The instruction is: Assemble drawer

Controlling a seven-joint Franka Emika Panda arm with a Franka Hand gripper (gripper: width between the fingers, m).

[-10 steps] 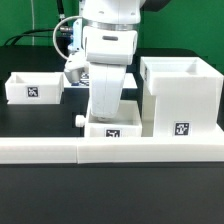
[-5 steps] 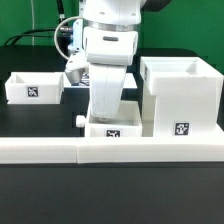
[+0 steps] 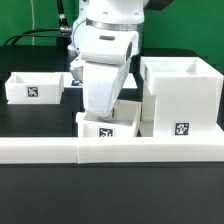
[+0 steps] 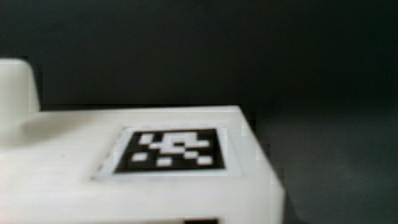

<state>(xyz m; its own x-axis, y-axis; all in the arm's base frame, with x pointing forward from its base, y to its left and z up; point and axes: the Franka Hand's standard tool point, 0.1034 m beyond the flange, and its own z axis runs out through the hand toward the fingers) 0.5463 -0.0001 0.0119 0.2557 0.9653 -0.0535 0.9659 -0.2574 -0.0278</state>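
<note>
1. While bent low over the near tray (image 3: 108,128), which sits just beside the housing (image 3: 180,95) on the exterior view's left of it, keeps the fingertips of the tool (image 3: 100,114) out of sight behind the wrist casing. Cannot tell whether clenched, released or grasping the tray wall.
2. Judged step: taking hold of this tray or nudging it, ahead of fitting it into the housing. Seems slightly tipped, with the knob (image 3: 80,119) on the side away from the housing, though hard to be sure.
3. From the wrist view, only a blurred white face with a tag (image 4: 175,150) and a white lump at one edge. No fingers shown there either.
4. Far tray (image 3: 35,88): well apart from the housing, off to the exterior view's left of it, upright and untouched.
5. Next move, as a judgement: needs a firm pinch on one wall, then a lift clear of the bar (image 3: 110,150) lying just in front of the housing. Appears open at the top, that housing, so probably calls for raising the tray above its rim and squaring it first. Risk of jamming if carried in tilted.
6. Under the housing, a black matt desk (image 3: 110,200), bare in front of the bar. Behind the housing, a green backdrop, with some dark cables.
</note>
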